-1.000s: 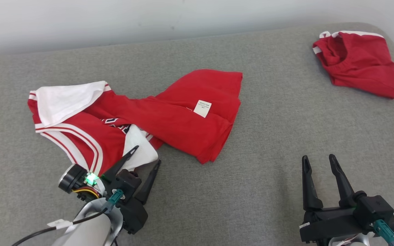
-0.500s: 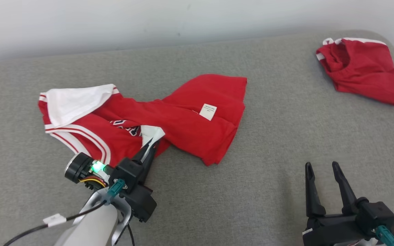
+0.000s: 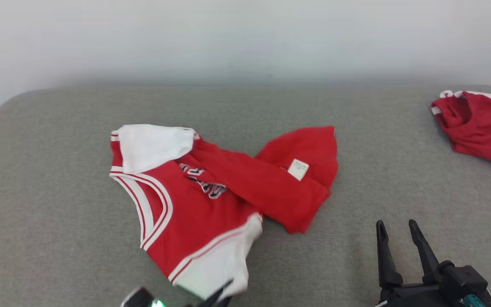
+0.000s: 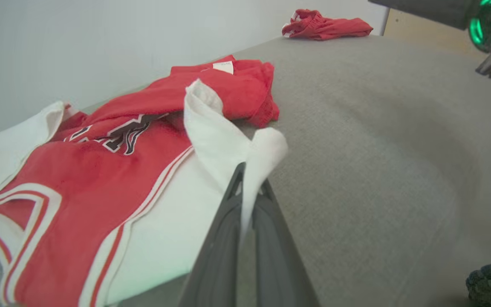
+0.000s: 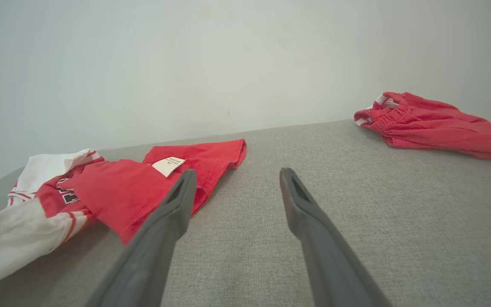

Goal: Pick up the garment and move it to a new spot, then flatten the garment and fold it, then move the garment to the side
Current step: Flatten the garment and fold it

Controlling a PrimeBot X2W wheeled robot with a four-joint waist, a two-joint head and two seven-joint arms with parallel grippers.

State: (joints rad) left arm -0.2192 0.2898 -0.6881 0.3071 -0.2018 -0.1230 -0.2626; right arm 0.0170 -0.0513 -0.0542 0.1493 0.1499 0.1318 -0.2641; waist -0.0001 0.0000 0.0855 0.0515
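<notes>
White cloth is pinched tight between the two fingers of my left gripper [image 4: 249,187]. It is a white hem corner of the garment [image 3: 194,204], a red sports top with white trim and dark letters on the chest. The corner sticks up past my fingers in a little fold. The rest of the top lies crumpled on the grey padded surface [image 3: 356,264], a bit left of the middle. One red part is folded across it toward the right, with a small white label [image 3: 298,169] facing up. In the head view the tips of my left gripper peek in at the bottom edge, right at the white hem. My right gripper [image 3: 394,224] is low on the right side, over the grey surface and apart from the top. Its two fingers are spread wide with nothing between them. Far off at the back right lies a second red piece of clothing [image 3: 480,123], bunched up, well away from the top and from both my grippers.
</notes>
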